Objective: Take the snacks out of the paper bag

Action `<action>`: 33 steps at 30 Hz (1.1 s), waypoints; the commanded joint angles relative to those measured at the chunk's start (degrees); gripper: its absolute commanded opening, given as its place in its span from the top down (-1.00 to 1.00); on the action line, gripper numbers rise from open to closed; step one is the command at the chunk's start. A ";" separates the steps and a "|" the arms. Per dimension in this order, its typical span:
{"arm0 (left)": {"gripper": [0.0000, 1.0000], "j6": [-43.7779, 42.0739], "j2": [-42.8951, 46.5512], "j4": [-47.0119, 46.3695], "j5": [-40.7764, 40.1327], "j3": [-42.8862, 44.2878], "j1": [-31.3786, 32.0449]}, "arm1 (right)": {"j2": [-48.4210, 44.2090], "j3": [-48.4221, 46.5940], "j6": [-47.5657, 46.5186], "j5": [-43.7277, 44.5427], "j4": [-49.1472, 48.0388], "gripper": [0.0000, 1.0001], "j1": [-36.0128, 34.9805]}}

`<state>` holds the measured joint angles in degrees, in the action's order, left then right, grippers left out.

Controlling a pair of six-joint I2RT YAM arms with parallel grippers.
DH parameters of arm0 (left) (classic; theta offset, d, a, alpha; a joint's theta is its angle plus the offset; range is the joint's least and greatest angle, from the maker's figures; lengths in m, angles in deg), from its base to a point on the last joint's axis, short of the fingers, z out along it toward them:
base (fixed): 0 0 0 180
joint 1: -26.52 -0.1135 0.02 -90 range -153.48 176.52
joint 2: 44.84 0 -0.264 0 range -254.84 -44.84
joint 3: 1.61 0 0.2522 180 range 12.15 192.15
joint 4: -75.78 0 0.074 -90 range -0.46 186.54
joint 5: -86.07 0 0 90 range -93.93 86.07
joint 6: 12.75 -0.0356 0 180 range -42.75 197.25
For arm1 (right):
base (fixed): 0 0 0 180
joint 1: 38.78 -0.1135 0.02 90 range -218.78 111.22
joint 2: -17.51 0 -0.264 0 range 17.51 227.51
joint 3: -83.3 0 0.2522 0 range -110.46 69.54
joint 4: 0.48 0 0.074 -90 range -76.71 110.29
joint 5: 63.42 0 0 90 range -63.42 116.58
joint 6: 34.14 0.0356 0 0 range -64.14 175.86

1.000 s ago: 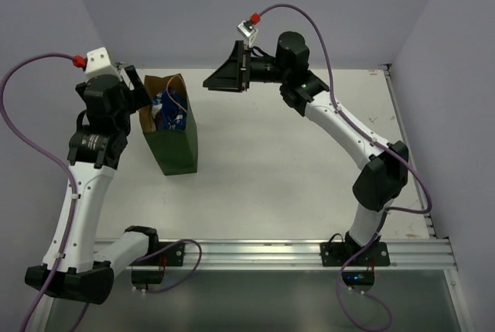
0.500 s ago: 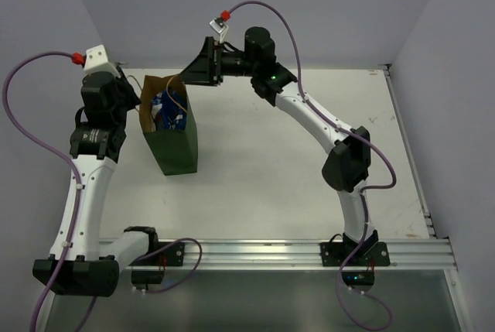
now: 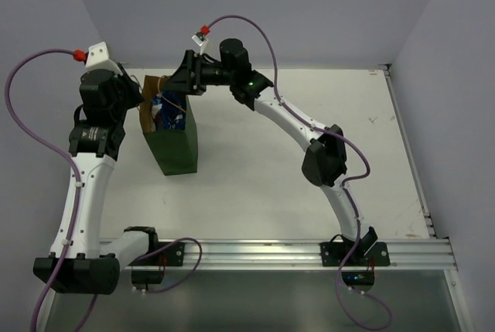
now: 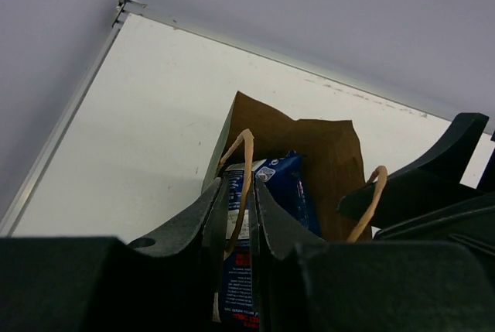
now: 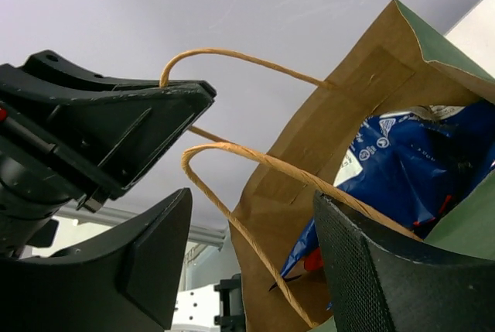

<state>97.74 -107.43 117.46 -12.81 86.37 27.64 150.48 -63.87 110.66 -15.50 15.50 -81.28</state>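
A: So, what are they working on?

B: A white tabletop (image 3: 263, 177), with pale lilac walls on three sides. An aluminium rail (image 3: 271, 253) runs along the near edge, where both bases are bolted.

A: And room to move?

B: The paper bag (image 3: 176, 150) stands upright in the left rear part, near the left edge and the back wall. The broad stretch of table lies to its right and in front. Both arms crowd over its mouth.

A: The grippers?

B: The left gripper (image 4: 240, 196) has its fingers pressed nearly together on the bag's left handle (image 4: 246, 150) (the loop pokes up past the tips). The right gripper (image 5: 255, 270) is spread wide, with the right handle (image 5: 232, 150) running through the gap. Whether it touches a finger, I can't tell.

A: Snacks?

B: Inside the bag. A blue-and-white snack bag (image 5: 410, 162) fills the opening against the brown inner wall, with a bit of red at its lower edge.
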 commanded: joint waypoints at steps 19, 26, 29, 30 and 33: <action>0.60 0.96 1.50 -0.15 1.68 2.95 -0.51 | -5.88 -1.25 0.22 4.38 -1.69 -0.29 -5.22; 0.69 1.83 1.94 0.99 0.97 3.30 -0.60 | -13.43 7.18 -2.86 7.28 0.06 0.43 -5.93; 0.80 4.29 1.51 1.35 2.29 3.57 -0.60 | -14.84 6.58 -5.41 7.90 6.47 1.00 -5.40; 0.84 4.90 1.24 1.87 3.69 4.09 -0.51 | -15.10 6.49 -5.85 7.72 8.74 1.00 -5.23; 1.00 8.59 0.10 3.10 7.89 4.88 -0.60 | -17.82 7.54 -7.60 9.03 12.88 1.00 -4.70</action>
<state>102.46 -106.90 120.06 -9.73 87.85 27.64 138.63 -56.44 105.79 -8.31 24.12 -86.46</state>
